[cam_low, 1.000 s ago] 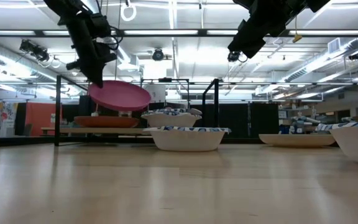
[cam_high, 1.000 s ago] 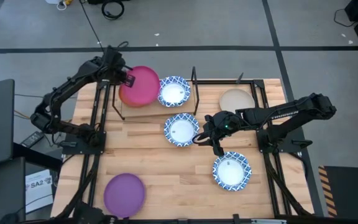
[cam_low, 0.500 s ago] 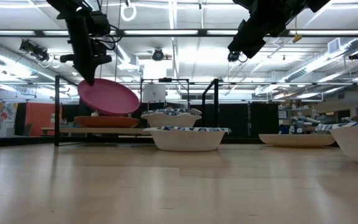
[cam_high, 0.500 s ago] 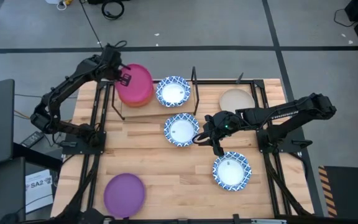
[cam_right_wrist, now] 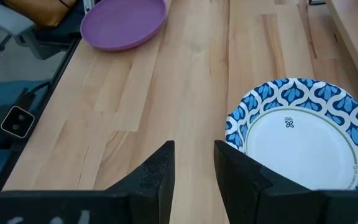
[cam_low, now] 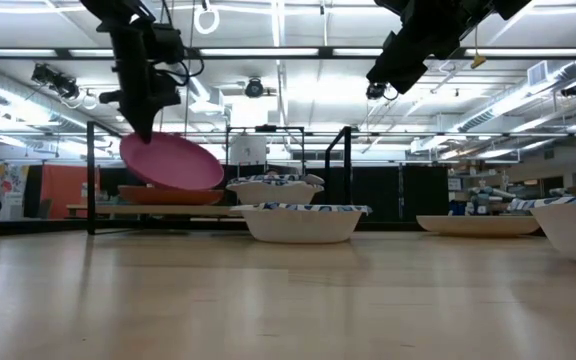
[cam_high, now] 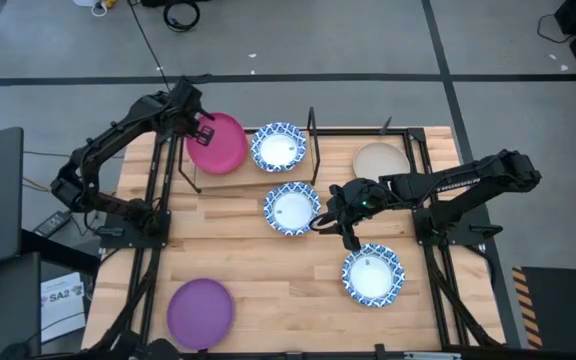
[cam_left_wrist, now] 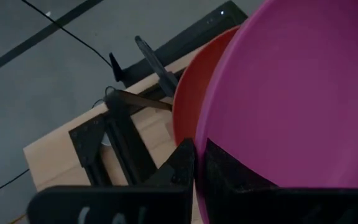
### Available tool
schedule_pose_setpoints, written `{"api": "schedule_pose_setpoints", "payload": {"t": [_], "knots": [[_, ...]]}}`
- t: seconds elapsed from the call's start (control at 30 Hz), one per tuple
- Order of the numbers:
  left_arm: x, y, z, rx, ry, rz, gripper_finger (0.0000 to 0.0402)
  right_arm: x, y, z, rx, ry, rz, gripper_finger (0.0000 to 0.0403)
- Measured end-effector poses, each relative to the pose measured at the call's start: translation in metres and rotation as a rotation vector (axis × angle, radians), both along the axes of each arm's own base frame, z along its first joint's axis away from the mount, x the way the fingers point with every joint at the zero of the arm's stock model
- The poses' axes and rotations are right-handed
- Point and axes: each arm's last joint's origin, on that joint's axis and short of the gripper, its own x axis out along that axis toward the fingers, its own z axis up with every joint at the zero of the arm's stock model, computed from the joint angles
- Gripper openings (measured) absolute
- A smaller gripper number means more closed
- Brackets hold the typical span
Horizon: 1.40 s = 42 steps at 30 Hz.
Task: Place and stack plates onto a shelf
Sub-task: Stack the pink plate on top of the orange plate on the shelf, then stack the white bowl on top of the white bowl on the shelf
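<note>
Pink plate hangs tilted over the left half of the shelf, its rim pinched by the left tool at the far-left of the surface. From the left wrist camera the two dark fingers sit clamped on the pink rim, with an orange plate lying directly beneath it on the shelf board. A blue-and-white plate rests on the shelf's right half, just beside the pink one.

Near the middle, the right tool hovers with its fingers slightly parted and nothing between them, just right of a second blue-and-white plate. A third patterned plate lies nearer, to the right. A beige plate sits far right, and a purple plate lies at the near-left.
</note>
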Motion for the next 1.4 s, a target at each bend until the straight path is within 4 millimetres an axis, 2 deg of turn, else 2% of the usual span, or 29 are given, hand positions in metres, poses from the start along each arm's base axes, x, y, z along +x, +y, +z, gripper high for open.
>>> {"api": "schedule_pose_setpoints", "payload": {"t": [0.23,0.5,0.93,1.27,1.4], "knots": [[0.012,0.003,-0.013,-0.055,0.022,-0.037,0.002,0.0,0.0,0.0,-0.001,0.0,0.0,0.0117],[0.012,0.003,-0.013,-0.057,0.022,-0.039,0.0023,0.0,0.0,0.0,-0.003,0.0,0.002,0.0117],[0.014,0.003,-0.013,-0.054,0.019,-0.043,0.0072,0.0,0.0,0.0,-0.003,-0.001,0.002,0.0117],[0.015,0.004,-0.013,-0.042,0.009,-0.041,0.0133,0.0,0.0,0.0,-0.003,-0.001,0.003,0.0117],[0.016,0.005,-0.012,-0.02,-0.007,-0.042,0.0145,0.0,0.0,0.0,-0.003,-0.001,0.003,0.0117]]}}
